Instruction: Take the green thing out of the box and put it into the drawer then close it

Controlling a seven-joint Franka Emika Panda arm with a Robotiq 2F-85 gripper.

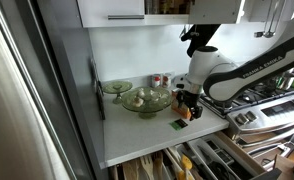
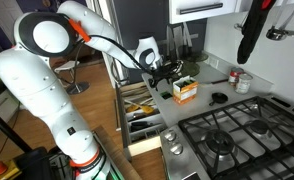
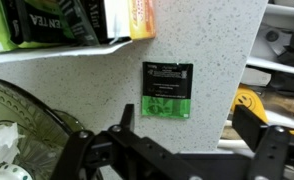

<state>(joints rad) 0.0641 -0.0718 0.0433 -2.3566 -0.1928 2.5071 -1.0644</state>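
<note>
In the wrist view, a pale green glass bowl (image 3: 27, 118) sits at the near left. The box (image 3: 139, 18) stands at the far side. The green thing (image 3: 168, 90) is already out of the box and lies flat on the speckled tabletop (image 3: 87, 90), apart from the box and close to the tabletop's right edge. The hand (image 3: 174, 148) hovers just short of it with its fingers spread wide. Right of the edge, the drawer (image 3: 279, 85) stands open.

The step in hand looks like the pickup. The packet appears thin, so the fingertips probably need to reach the tabletop itself, straddling the packet's narrow sides, and close slowly. If it slips, nudging it partly over the right edge may offer a better grip. Keep clear of the bowl.
</note>
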